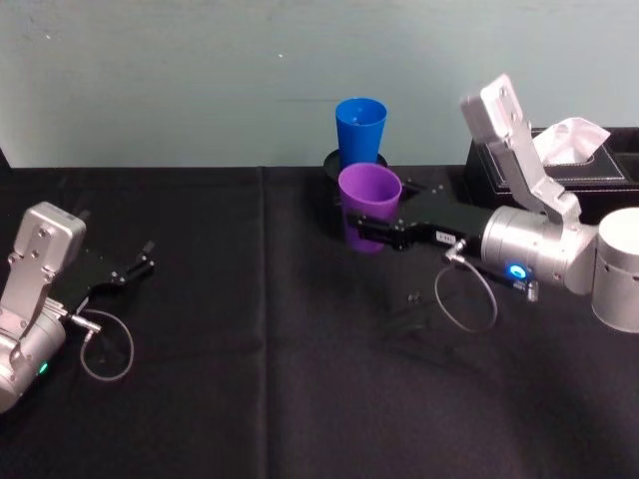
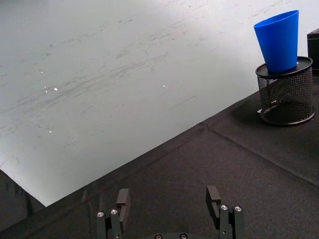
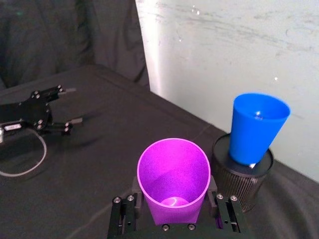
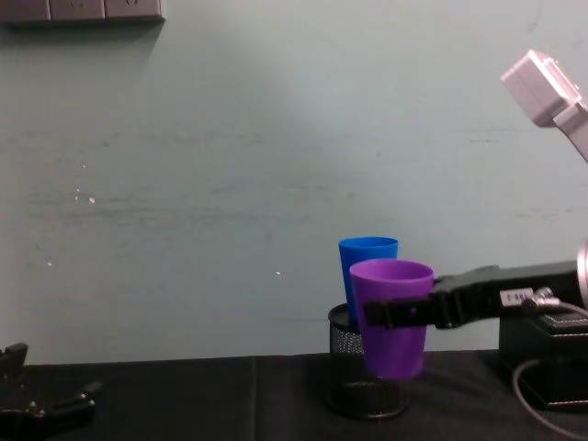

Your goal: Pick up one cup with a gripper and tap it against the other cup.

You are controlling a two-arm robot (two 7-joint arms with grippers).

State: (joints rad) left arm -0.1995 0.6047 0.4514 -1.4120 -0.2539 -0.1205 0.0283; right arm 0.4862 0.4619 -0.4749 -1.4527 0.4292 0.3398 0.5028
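Note:
My right gripper [image 1: 361, 232] is shut on the purple cup [image 1: 369, 205], clamping its middle from both sides [image 3: 173, 214]. The purple cup [image 4: 392, 317] hangs upright above the table, just in front of the blue cup [image 4: 363, 253]. The blue cup [image 1: 359, 130] stands upright on top of a black mesh pen holder [image 2: 286, 94]. In the right wrist view a small gap shows between the purple cup [image 3: 173, 179] and the blue cup [image 3: 256, 127]. My left gripper [image 1: 140, 267] hovers open above the cloth at the far left [image 2: 169, 199], far from both cups.
A black tissue box [image 1: 559, 160] stands behind my right arm at the table's back right. The pale wall rises close behind the pen holder [image 3: 244, 181]. Black cloth covers the table [image 1: 260, 379], with a seam running front to back.

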